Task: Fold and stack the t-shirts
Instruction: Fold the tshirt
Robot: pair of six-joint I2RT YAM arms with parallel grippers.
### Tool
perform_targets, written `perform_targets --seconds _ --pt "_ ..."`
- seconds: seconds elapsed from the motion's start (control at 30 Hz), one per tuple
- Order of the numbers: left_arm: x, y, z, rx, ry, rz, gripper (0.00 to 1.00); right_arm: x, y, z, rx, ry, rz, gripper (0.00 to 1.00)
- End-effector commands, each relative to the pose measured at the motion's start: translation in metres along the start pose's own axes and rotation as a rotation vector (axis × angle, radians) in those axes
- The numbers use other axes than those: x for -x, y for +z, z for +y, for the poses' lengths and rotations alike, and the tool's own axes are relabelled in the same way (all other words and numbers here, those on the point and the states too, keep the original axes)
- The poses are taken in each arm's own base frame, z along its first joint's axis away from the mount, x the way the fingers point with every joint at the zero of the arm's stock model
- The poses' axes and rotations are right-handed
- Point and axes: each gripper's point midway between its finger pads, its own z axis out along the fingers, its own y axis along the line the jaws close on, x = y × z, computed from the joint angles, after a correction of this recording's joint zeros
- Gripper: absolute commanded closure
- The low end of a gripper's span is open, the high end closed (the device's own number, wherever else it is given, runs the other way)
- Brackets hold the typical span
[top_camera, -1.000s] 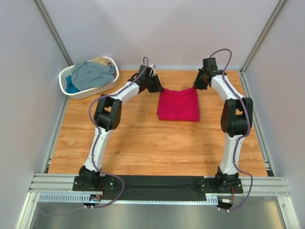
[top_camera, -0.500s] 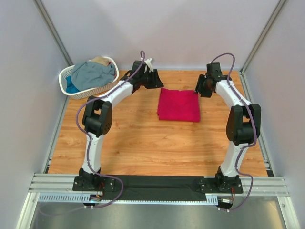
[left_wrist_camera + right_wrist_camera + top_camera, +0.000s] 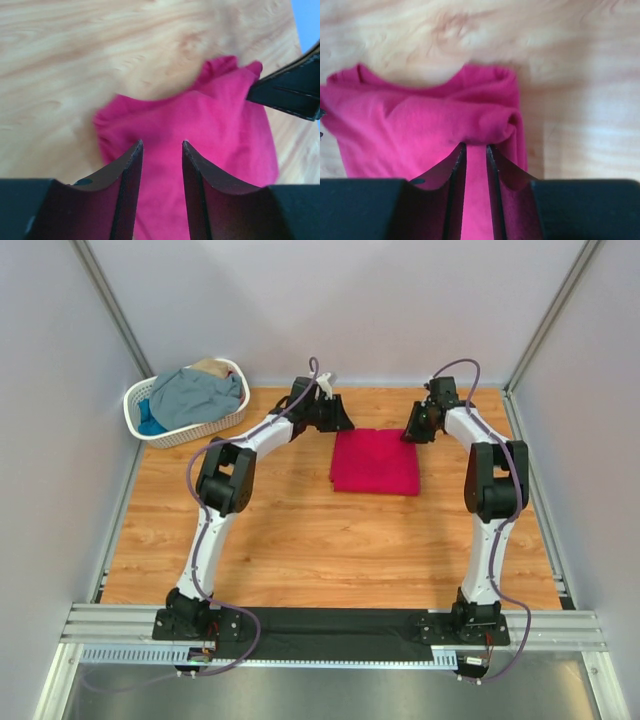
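Observation:
A crimson-pink t-shirt [image 3: 375, 462] lies folded in a rough square at the back middle of the table. My left gripper [image 3: 342, 423] hovers at its far left corner. In the left wrist view its jaws [image 3: 162, 145] stand open over the pink cloth [image 3: 220, 125], with nothing between them. My right gripper [image 3: 410, 433] is at the far right corner. In the right wrist view its jaws [image 3: 475, 146] stand only narrowly apart, tips against a rolled edge of the shirt [image 3: 490, 122]. A grey-blue t-shirt [image 3: 195, 395], a bright blue one [image 3: 150, 423] and a tan one [image 3: 210, 366] lie heaped in the basket.
The white lattice basket [image 3: 133, 400] stands at the back left corner of the wooden table [image 3: 300, 540]. Grey walls enclose the table on three sides. A metal rail with both arm bases runs along the near edge.
Both grippers opened and drew away from the pink shirt's far edge, then came back down at its far corners. The right jaws have opened only a little. The shirt now lies flatter.

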Motion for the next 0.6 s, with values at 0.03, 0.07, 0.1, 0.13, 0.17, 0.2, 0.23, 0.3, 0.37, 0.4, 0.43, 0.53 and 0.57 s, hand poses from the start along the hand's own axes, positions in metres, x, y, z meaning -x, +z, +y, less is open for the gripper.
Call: perform_targets --seconds 0.03,0.07,0.1,0.13,0.17,0.2,0.23,0.3,0.37,0.4,0.43,0.53,0.57 --pt "0.047 0.006 0.022 -0.01 -0.01 -0.129 0.55 0.057 0.012 0.008 0.103 0.045 -0.161 0.73" --pt "0.059 0.004 0.027 -0.019 -0.008 -0.165 0.54 0.063 0.014 0.005 0.111 0.059 -0.18 0.72" --pt "0.062 0.006 0.03 -0.026 -0.017 -0.174 0.53 0.066 0.018 0.005 0.132 0.083 -0.189 0.71" --pt "0.069 0.008 0.031 -0.041 -0.023 -0.195 0.53 0.072 0.019 0.01 0.158 0.081 -0.22 0.69" --pt "0.074 0.007 0.033 -0.049 -0.026 -0.206 0.53 0.075 0.02 0.012 0.176 0.085 -0.228 0.68" --pt "0.078 0.006 0.03 -0.065 -0.034 -0.214 0.53 0.073 0.024 0.018 0.21 0.098 -0.212 0.67" --pt "0.084 0.003 0.026 -0.078 -0.031 -0.228 0.53 0.086 0.019 0.009 0.224 0.116 -0.236 0.63" --pt "0.087 -0.002 0.021 -0.086 -0.023 -0.228 0.53 0.088 0.015 0.014 0.28 0.136 -0.214 0.6" --pt "0.094 -0.016 0.01 -0.083 -0.007 -0.225 0.53 0.089 0.004 0.019 0.31 0.132 -0.211 0.57" --pt "0.085 -0.019 0.012 -0.073 -0.005 -0.202 0.54 0.087 -0.004 0.027 0.354 0.111 -0.202 0.57" --pt "0.095 -0.035 -0.004 -0.08 0.014 -0.218 0.54 0.089 -0.022 0.037 0.385 0.089 -0.21 0.58" --pt "0.09 -0.06 -0.022 -0.06 0.042 -0.207 0.55 0.077 -0.053 0.057 0.476 0.057 -0.147 0.76" --pt "0.085 -0.063 -0.031 -0.059 0.049 -0.202 0.55 0.066 -0.056 0.06 0.503 0.061 -0.113 0.83"
